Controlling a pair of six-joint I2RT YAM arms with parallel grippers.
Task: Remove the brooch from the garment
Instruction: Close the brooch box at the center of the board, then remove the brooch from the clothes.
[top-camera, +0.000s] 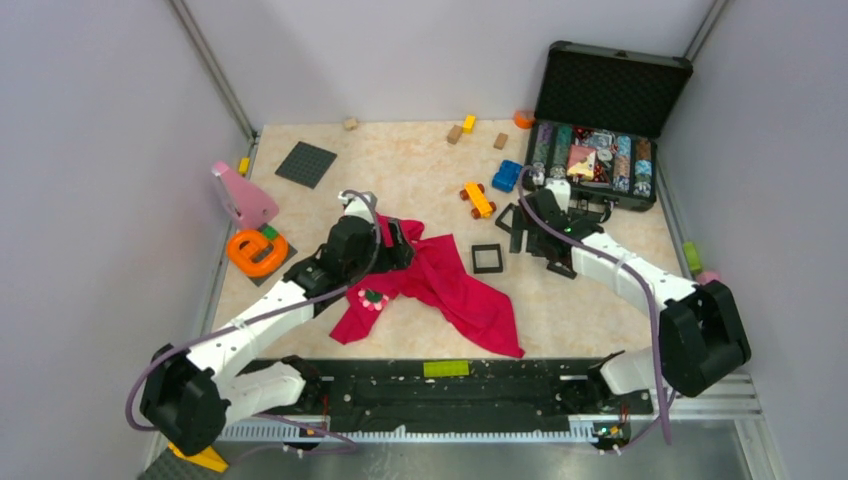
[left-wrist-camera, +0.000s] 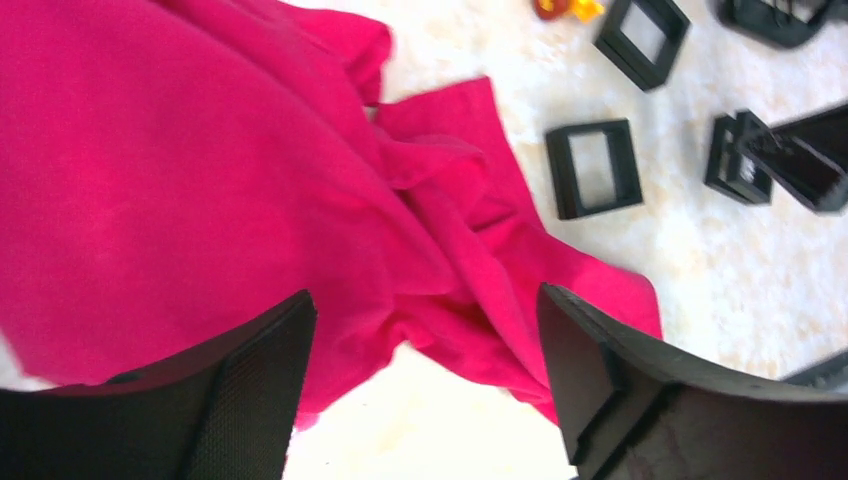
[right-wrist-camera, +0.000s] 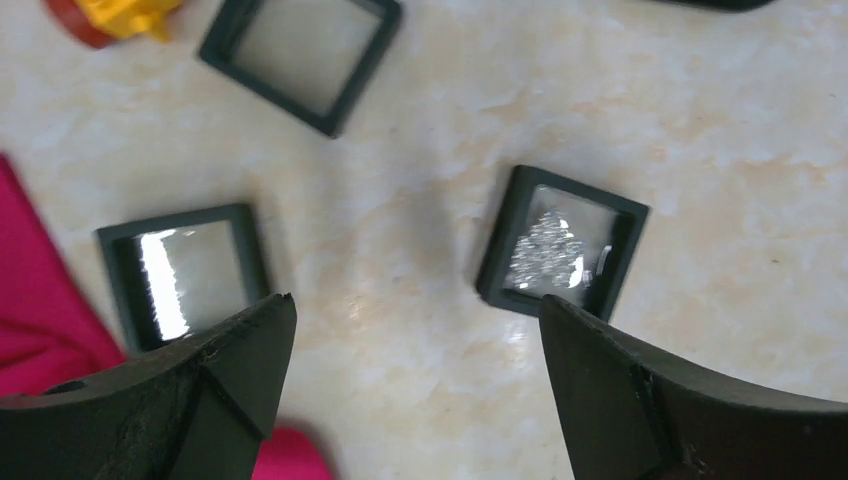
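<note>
First, overhead, garment: the magenta garment (top-camera: 450, 290) lies crumpled on the counter (top-camera: 400, 160), just ahead of the arms.
Overhead, brooch: the brooch (top-camera: 373, 299) sits on the cloth's near-left flap, close to the left forearm and apart from both claws.
Overhead, claws: the left claw (top-camera: 408, 245) is over the garment's far edge. The right claw (top-camera: 520, 228) is over bare counter, near a black square frame (top-camera: 487, 258).
Left wrist, claw: the left claw (left-wrist-camera: 422, 300) has its jaws spread wide and grips nothing, with folded garment (left-wrist-camera: 200, 150) beneath it.
Left wrist, brooch: not in view.
Right wrist, claw: the right claw (right-wrist-camera: 415, 305) is spread and empty above the counter (right-wrist-camera: 700, 130).
Right wrist, surroundings: a glittering frame (right-wrist-camera: 560, 245) lies by the right finger, another frame (right-wrist-camera: 185, 275) by the left, and the garment (right-wrist-camera: 30, 320) shows at the edge.
</note>
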